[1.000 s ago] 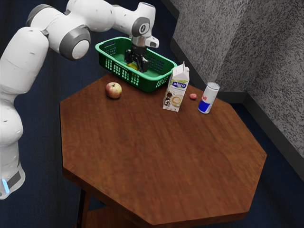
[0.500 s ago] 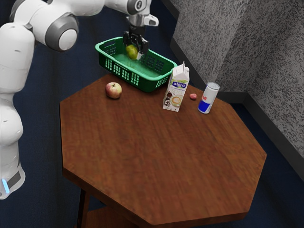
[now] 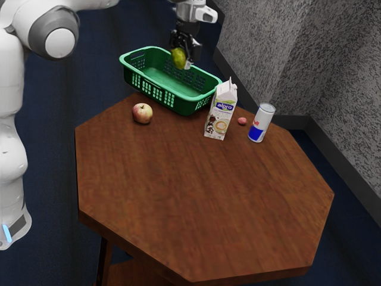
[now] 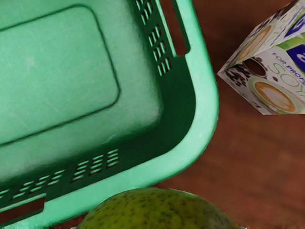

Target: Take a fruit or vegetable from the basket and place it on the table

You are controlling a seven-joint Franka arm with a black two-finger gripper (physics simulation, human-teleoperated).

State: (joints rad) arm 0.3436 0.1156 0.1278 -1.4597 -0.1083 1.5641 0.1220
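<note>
In the exterior view, my gripper [image 3: 183,56], clamped on the speckled green fruit [image 3: 178,58], holds it above the basket [image 3: 186,106], farther toward that view's right. In my wrist view, the edges crop fruit, basket and soy carton [image 4: 279,78].

You saw a basket [image 3: 186,106] of smooth plastic, softly glossy, and a table [image 3: 202,190] of grained wood. The carton [image 3: 220,113] looked to you like smooth paper, the can [image 3: 261,124] like metal, the wall [image 3: 339,71] rough and matt.
</note>
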